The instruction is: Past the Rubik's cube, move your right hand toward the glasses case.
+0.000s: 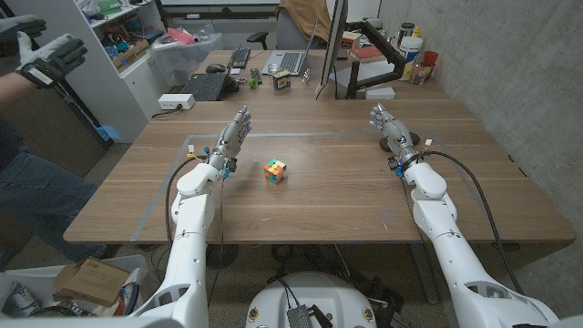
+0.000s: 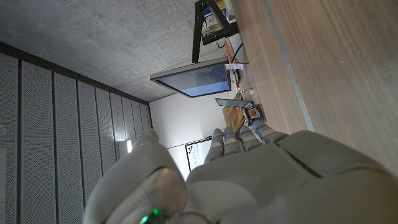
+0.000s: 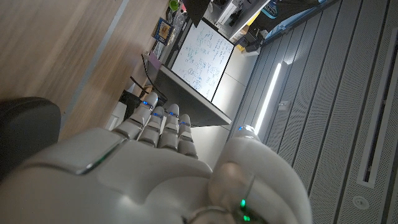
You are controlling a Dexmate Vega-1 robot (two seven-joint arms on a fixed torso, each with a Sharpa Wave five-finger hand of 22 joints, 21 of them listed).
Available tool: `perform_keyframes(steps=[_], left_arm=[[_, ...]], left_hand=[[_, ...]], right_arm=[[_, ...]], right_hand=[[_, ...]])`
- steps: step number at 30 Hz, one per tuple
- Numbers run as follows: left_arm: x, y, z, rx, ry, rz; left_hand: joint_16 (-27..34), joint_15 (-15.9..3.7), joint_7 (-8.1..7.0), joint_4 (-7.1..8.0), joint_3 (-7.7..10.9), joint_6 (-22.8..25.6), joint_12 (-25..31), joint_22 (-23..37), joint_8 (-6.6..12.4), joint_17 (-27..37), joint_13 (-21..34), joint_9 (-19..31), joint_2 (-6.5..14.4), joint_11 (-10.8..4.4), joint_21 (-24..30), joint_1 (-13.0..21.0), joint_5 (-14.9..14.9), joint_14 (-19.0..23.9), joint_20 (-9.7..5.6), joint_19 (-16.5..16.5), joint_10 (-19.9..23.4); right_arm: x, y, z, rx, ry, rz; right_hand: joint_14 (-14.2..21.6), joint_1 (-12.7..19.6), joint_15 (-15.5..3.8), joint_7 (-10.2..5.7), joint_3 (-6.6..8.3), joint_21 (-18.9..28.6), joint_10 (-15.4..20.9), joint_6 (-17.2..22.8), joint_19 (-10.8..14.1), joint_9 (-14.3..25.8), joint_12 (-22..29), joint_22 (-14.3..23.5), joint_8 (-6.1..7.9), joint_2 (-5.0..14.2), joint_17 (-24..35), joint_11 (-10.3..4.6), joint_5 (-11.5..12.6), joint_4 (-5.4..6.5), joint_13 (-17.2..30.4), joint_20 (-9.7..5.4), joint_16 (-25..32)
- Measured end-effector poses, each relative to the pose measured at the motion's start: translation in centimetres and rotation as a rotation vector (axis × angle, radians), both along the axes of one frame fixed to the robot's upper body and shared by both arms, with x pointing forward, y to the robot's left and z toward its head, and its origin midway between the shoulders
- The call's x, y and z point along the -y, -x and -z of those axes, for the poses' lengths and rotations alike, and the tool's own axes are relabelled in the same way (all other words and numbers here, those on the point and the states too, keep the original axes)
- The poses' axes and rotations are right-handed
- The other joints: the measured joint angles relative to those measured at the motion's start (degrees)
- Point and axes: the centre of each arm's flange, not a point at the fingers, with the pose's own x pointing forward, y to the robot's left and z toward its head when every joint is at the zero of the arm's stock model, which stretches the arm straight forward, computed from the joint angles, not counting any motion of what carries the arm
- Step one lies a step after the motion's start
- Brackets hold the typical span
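Head view: cube [image 1: 275, 170] mid-table, turned corner-on to the near edge; left hand [image 1: 231, 139] and right hand [image 1: 392, 130] flank it, fingers straight, close together, holding nothing. Left wrist view: monitor [image 2: 194, 81] beyond the fingers [image 2: 239, 138]. Right wrist view: a dark rounded thing [image 3: 28, 134] just beside the hand.

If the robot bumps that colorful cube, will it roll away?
Probably not. The Rubik's cube sits flat on one face on the wooden table, so a nudge would likely slide it, not roll it. It looks stiff and small, likely light. Its glossy faces might slip in the right hand.
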Motion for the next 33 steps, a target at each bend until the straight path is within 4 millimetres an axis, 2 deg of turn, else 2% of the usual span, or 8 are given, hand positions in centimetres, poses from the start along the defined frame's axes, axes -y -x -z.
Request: perform_keyframes(steps=[4, 13, 17, 20, 26, 31, 33], left_arm=[[0.0, 0.1, -0.1, 0.004, -0.004, 0.0], [0.2, 0.3, -0.2, 0.008, -0.012, 0.003], [0.3, 0.4, -0.2, 0.009, -0.014, 0.004], [0.3, 0.4, -0.3, 0.012, -0.016, 0.004], [0.4, 0.6, -0.3, 0.016, -0.018, 0.004], [0.5, 0.7, -0.3, 0.017, -0.02, 0.005], [0.6, 0.7, -0.3, 0.016, -0.021, 0.006]], left_hand=[[0.0, 0.0, 0.27, 0.0, 0.0, 0.3, 0.0, 0.0, 0.0, 0.0, 0.0, 0.0, 0.2, 0.0, 0.0, 0.2, 0.0, 0.0, 0.0, 0.0, 0.0], [0.0, 0.0, 0.32, 0.0, 0.0, 0.3, 0.0, 0.0, 0.22, 0.0, 0.0, 0.0, 0.2, 0.0, 0.0, 0.2, 0.0, 0.0, 0.0, 0.0, 0.0], [0.0, 0.0, 0.32, 0.0, 0.0, 0.3, 0.0, 0.0, 0.22, 0.0, 0.0, 0.0, 0.2, 0.0, 0.0, 0.2, 0.0, 0.0, 0.0, 0.0, 0.0], [0.0, 0.0, 0.32, 0.0, 0.0, 0.3, 0.0, 0.0, 0.22, 0.0, 0.0, 0.0, 0.2, 0.0, 0.0, 0.2, 0.0, 0.0, 0.29, -0.3, 0.0], [0.0, 0.0, 0.12, 0.0, 0.0, 0.9, 0.0, 0.0, 0.22, 0.0, 0.0, 0.0, 0.2, 0.0, 0.0, 0.2, 0.0, 0.0, 0.29, -0.3, 0.0], [0.0, 0.0, -0.1, 0.0, 0.0, 1.1, 0.0, 0.0, 0.44, 0.0, 0.0, 0.0, 0.2, 0.0, 0.0, 0.2, 0.0, 0.0, 0.25, -0.3, 0.0], [0.0, 0.0, -0.1, 0.0, 0.0, 1.1, 0.0, 0.0, 0.44, 0.0, 0.0, 0.0, 0.3, -0.23, 0.0, 0.3, 0.0, 0.0, 0.06, -0.5, -0.2]], right_arm=[[0.0, 0.1, -0.2, 0.018, 0.015, 0.022], [0.0, 0.4, -0.7, 0.059, 0.053, 0.064], [0.0, 0.4, -0.9, 0.072, 0.067, 0.078], [0.0, 0.5, -1.0, 0.084, 0.082, 0.091], [0.2, 0.6, -1.3, 0.105, 0.103, 0.114], [0.3, 0.7, -1.4, 0.115, 0.118, 0.128], [0.4, 0.7, -1.4, 0.119, 0.126, 0.136]], right_hand=[[0.1, 0.0, -0.08, -1.23, -0.01, -0.3, 0.4, 0.4, 0.0, 0.0, 0.0, 0.0, 0.34, 0.0, 0.0, -0.41, 0.0, -0.33, 0.0, 0.0, 0.0], [0.3, 0.4, -0.29, -2.28, 0.23, -0.7, 0.4, 1.0, 0.0, 0.0, 0.0, 0.0, 0.34, 0.0, 0.0, -0.82, 0.0, -0.55, 0.0, 0.0, 0.0], [0.0, 0.9, -0.12, -3.38, 0.14, -1.8, 0.2, 1.5, -0.1, 0.0, -0.1, 0.0, 0.34, -0.39, 0.0, -1.03, 0.0, -0.66, 0.0, -0.01, -0.5], [-0.4, 1.2, -0.09, -4.2, 0.23, -2.5, 0.1, 2.3, -1.3, 0.0, -0.2, 0.0, 0.54, -0.16, 0.0, -1.15, 0.0, -1.03, 0.0, 0.02, -0.7], [-0.7, 1.2, -0.39, -5.3, 0.1, -3.1, 1.2, 3.4, -1.7, 0.0, -0.2, 0.0, 0.88, -0.15, 0.0, -3.36, 0.4, -1.36, 0.0, 0.0, -0.7], [-0.7, 1.2, -0.39, -5.61, 0.24, -3.5, 1.1, 3.8, -2.2, 0.0, -0.2, 0.0, 0.88, -0.15, 0.0, -3.6, 0.4, -1.5, 0.0, -0.09, -0.7], [-0.7, 1.2, -0.39, -5.83, 0.24, -3.9, 0.9, 4.0, -2.4, 0.0, -0.2, 0.0, 0.88, -0.15, 0.0, -4.26, 0.4, -1.5, 0.0, 0.11, -0.7]])
